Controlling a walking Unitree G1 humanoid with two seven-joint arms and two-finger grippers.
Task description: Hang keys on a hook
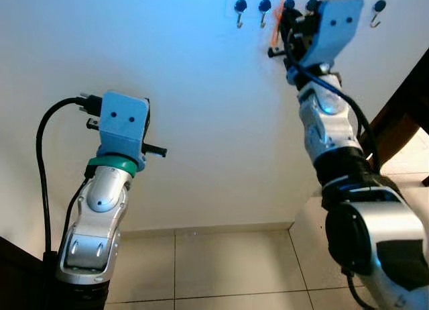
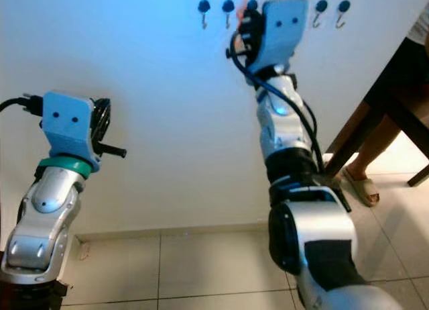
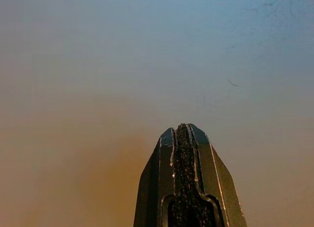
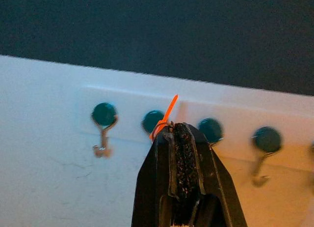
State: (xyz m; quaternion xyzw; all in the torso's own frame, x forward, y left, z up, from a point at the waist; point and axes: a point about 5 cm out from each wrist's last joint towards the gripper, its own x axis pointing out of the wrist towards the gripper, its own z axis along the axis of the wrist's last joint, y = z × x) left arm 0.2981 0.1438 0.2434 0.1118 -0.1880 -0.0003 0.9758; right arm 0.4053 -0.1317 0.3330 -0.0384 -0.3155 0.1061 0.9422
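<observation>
Right gripper (image 4: 177,131) clamped the orange tag (image 4: 169,110) at the hooks (image 4: 103,138) | keys hidden from you behind its fingers | left gripper (image 3: 184,133) pressed together, facing bare wall (image 3: 98,65)

No lettering, label, brand, number or sign can be read anywhere in these pictures.
</observation>
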